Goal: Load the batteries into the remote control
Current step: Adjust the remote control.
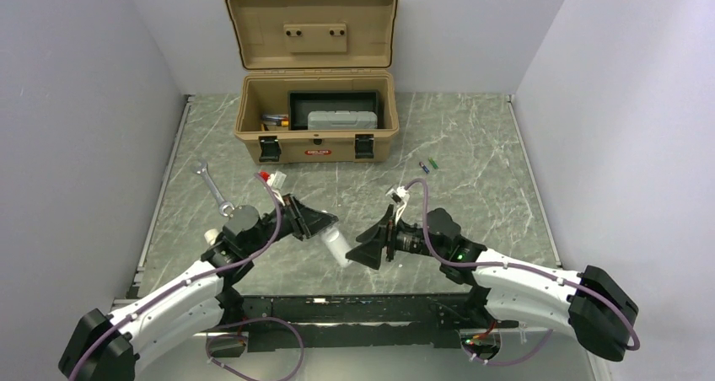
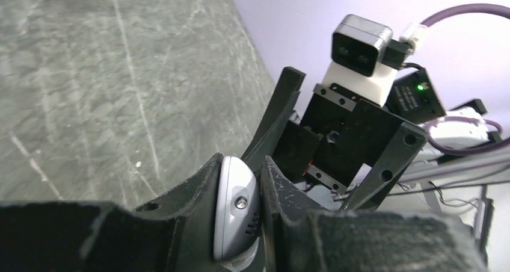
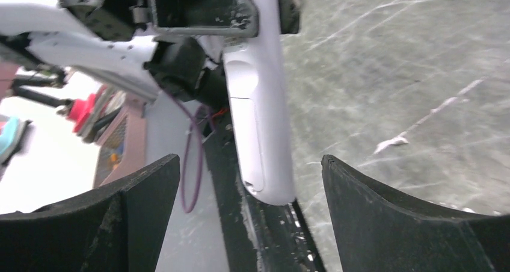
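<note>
Left gripper [image 1: 325, 229]: clenched on slim white plastic remote control [image 1: 339, 248], in front of tan plastic toolbox [image 1: 316, 136], likely presenting free end. Right gripper [image 3: 249, 161]: spread wide, straddling it. Tiny purple, green batteries [image 1: 429, 165]: right of toolbox.

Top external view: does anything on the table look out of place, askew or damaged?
Nothing looks damaged or spilled. The left gripper holds the remote control, the batteries lie together on the table, and the wrench lies flat.
</note>
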`<control>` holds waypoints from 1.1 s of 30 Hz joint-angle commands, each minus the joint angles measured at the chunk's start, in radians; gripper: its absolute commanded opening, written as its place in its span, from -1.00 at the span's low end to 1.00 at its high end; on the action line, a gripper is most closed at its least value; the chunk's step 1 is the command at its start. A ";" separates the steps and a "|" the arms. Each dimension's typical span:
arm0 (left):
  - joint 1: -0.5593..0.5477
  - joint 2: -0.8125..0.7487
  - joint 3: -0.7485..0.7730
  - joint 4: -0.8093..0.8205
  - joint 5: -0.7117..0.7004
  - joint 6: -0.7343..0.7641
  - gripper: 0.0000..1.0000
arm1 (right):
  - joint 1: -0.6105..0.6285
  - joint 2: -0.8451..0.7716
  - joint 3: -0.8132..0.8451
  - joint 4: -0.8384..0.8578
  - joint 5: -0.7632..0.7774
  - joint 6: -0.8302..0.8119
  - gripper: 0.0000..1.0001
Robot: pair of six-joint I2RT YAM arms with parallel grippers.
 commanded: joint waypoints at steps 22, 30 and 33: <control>-0.003 0.083 0.049 0.412 0.213 -0.052 -1.00 | -0.006 0.080 -0.019 0.343 -0.223 0.132 0.00; -0.004 0.096 0.049 0.427 0.216 -0.061 -0.93 | -0.006 0.132 -0.018 0.406 -0.245 0.166 -0.46; -0.004 0.095 0.051 0.412 0.210 -0.061 -0.66 | -0.005 0.150 -0.020 0.434 -0.253 0.177 -0.64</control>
